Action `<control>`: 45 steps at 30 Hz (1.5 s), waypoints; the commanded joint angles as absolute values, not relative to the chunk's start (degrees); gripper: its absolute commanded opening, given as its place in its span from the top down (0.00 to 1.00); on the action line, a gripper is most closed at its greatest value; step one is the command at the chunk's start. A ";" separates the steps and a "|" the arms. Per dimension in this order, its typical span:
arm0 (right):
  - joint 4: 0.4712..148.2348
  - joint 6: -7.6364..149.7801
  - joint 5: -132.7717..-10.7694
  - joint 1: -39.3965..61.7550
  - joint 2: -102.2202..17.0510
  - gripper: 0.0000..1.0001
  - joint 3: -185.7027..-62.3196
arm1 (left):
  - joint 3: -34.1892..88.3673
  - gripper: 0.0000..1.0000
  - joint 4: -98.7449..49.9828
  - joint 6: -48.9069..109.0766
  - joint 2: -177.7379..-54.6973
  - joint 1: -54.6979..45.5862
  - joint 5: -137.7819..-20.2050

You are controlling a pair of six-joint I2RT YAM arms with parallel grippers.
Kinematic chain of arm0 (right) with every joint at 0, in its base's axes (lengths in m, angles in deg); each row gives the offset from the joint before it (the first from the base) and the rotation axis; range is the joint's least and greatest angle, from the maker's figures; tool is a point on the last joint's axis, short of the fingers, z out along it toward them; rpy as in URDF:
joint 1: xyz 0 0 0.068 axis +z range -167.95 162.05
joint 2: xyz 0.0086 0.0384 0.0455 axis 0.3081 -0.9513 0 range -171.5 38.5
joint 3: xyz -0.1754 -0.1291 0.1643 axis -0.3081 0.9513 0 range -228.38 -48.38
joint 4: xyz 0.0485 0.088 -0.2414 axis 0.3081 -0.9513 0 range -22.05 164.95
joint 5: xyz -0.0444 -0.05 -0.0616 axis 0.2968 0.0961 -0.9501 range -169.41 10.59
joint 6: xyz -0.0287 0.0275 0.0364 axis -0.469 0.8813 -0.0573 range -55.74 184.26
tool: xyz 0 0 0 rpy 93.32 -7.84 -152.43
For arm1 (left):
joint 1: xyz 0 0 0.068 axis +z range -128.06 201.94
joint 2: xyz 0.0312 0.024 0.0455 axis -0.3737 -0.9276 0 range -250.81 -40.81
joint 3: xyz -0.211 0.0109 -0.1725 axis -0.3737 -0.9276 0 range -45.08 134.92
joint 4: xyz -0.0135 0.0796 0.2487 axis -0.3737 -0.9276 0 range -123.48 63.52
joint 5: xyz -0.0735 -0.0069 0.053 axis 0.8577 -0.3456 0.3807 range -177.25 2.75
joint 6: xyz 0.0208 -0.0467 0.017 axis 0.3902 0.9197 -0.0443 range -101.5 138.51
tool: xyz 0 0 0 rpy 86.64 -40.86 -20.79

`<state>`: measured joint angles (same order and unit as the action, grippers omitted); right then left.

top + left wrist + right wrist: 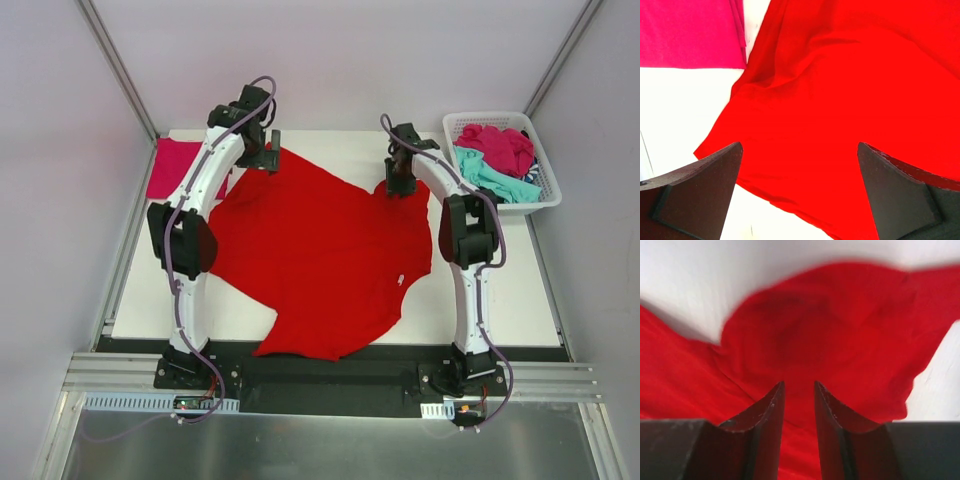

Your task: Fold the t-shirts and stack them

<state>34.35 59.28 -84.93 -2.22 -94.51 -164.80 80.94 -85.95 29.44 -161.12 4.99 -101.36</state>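
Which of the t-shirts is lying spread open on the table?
The large bright red cloth t-shirt. The magenta-pink one lies folded at far left; other shirts are heaped in the white plastic basket.

Plain bright red t-shirt (320,260) against a white surface (500,300). Plain magenta-pink t-shirt (175,168). White lattice basket (490,117) with a magenta t-shirt (497,145), a teal t-shirt (495,180) and a dark cloth (535,172) with white stripes.

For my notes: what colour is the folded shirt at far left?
Folded shirt: magenta-pink; left wrist view shows it best.
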 commanded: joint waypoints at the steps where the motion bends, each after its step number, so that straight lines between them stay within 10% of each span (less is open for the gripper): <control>1: 29.60 61.53 -84.59 -1.43 -86.67 0.67 -159.57 | 79.20 0.01 -87.48 29.67 -157.97 3.31 -102.11; 45: 22.04 72.43 -83.19 20.28 -71.98 0.68 -136.88 | 64.86 0.01 -85.36 36.34 -153.66 6.36 -102.29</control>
